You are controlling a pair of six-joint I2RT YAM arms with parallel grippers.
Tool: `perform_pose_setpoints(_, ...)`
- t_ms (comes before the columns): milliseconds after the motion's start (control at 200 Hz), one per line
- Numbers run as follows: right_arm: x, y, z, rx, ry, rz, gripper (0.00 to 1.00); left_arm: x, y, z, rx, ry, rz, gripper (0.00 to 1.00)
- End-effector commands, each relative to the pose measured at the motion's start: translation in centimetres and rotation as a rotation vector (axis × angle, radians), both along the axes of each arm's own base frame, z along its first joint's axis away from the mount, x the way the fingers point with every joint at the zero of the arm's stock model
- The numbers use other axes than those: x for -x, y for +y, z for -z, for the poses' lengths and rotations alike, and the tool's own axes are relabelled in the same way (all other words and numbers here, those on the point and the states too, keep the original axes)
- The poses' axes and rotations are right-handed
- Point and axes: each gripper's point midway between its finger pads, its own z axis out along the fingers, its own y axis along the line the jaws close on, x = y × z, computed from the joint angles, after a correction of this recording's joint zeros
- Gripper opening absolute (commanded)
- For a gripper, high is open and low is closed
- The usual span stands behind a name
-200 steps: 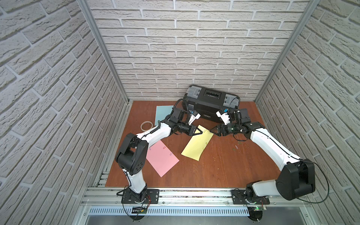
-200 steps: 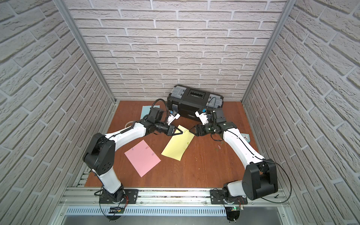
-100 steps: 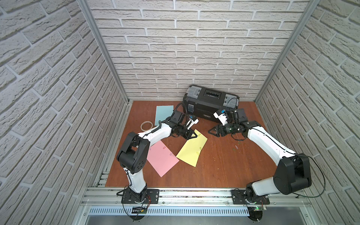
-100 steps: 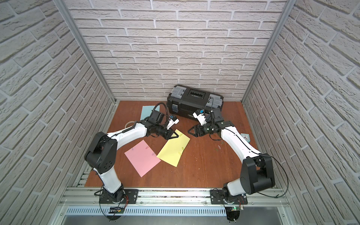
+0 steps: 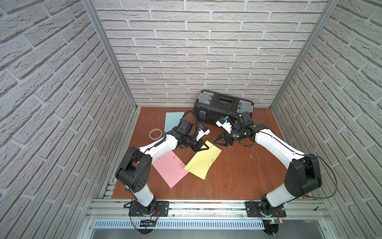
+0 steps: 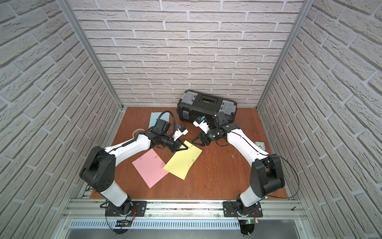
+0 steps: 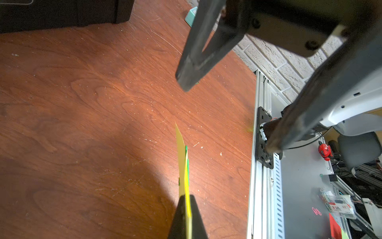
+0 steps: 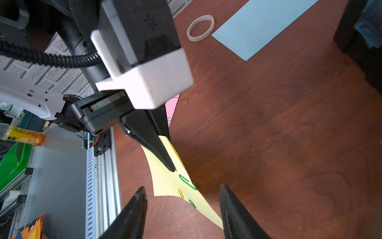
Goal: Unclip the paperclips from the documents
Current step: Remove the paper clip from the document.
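Observation:
The yellow document lies mid-table with its far corner lifted. My left gripper is shut on that corner, and the sheet shows edge-on between its jaws. A green paperclip, a yellow one and a second green one sit on the raised edge. My right gripper is open, its fingers either side of that edge and not touching it. The pink document, carrying paperclips, lies to the left. The light blue document is at the back.
A black toolbox stands against the back wall. A tape roll lies at the left, a small teal clock by the right wall. Loose paperclips lie on the wood under my right arm.
My left gripper pulled the yellow sheet's corner left and toward the front. My right gripper then followed toward that corner, and its jaws narrowed a little.

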Motion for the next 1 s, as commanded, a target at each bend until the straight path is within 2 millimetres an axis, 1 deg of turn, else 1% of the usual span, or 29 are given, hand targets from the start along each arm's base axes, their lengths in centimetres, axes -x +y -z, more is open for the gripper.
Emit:
perform_pose_setpoints(0, 1.2, 0.9, -0.7, -0.030, -0.036, -0.108, 0.56, 0.7, 0.2, -1.4, 0.052, -0.055, 0.044, 0.00)
perform_pose_setpoints(200, 1.9, 1.3, -0.8, -0.066, -0.031, -0.169, 0.51, 1.0, 0.3, -2.2, 0.075, -0.076, 0.048, 0.00)
perform_pose_setpoints(320, 2.3, 1.5, -0.5, -0.080, -0.010, -0.190, 0.47, 1.1, 0.3, -2.5, 0.086, -0.079, 0.048, 0.00)
perform_pose_setpoints(705, 1.6, 1.7, 0.5, -0.074, -0.015, -0.176, 0.44, 1.5, 0.3, -3.1, 0.106, -0.075, 0.057, 0.00)
perform_pose_setpoints(810, 1.7, 1.9, 0.7, -0.084, -0.004, -0.183, 0.43, 1.5, 0.4, -3.1, 0.106, -0.075, 0.055, 0.00)
perform_pose_setpoints(995, 2.3, 2.2, 0.8, -0.108, 0.019, -0.206, 0.33, 1.4, 0.4, -3.1, 0.103, -0.078, 0.051, 0.00)
